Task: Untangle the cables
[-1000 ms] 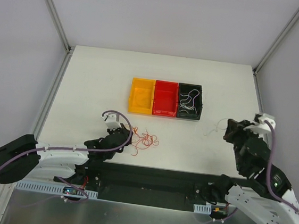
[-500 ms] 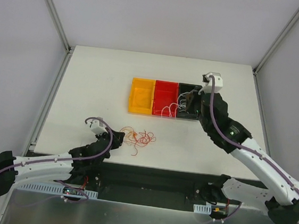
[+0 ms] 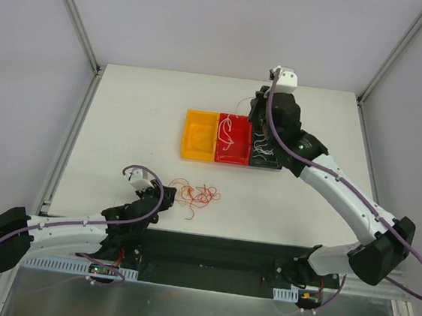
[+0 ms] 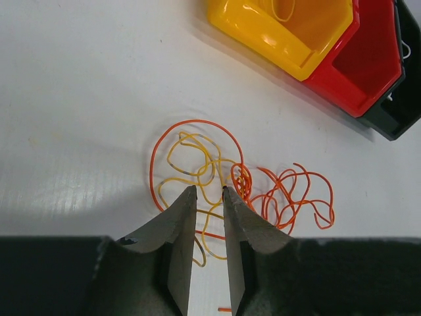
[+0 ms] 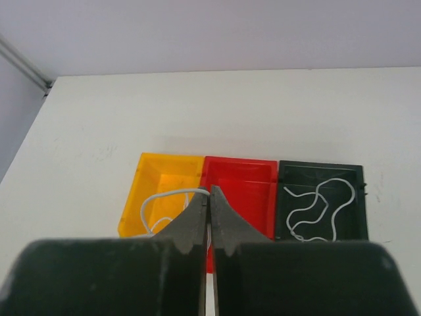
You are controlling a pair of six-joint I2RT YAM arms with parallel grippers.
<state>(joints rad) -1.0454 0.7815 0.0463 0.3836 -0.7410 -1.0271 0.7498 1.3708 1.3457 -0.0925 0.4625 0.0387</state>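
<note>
White table (image 3: 124,119) in a grey booth (image 3: 35,34)

Left gripper (image 4: 208,191) hangs low over the near edge, jaws a narrow slit apart with nothing clamped, tips just above the clump (image 4: 238,187) of red, orange and yellow cables lying loose on the table. Farther back three bins touch in a row: yellow (image 3: 190,137), red (image 3: 240,157), black (image 5: 293,174). Right gripper (image 5: 210,192), raised above the bins, is pinched tight on a white cable (image 5: 177,192) that hangs down over them. More white cables (image 5: 329,183) lie curled in the black one
</note>
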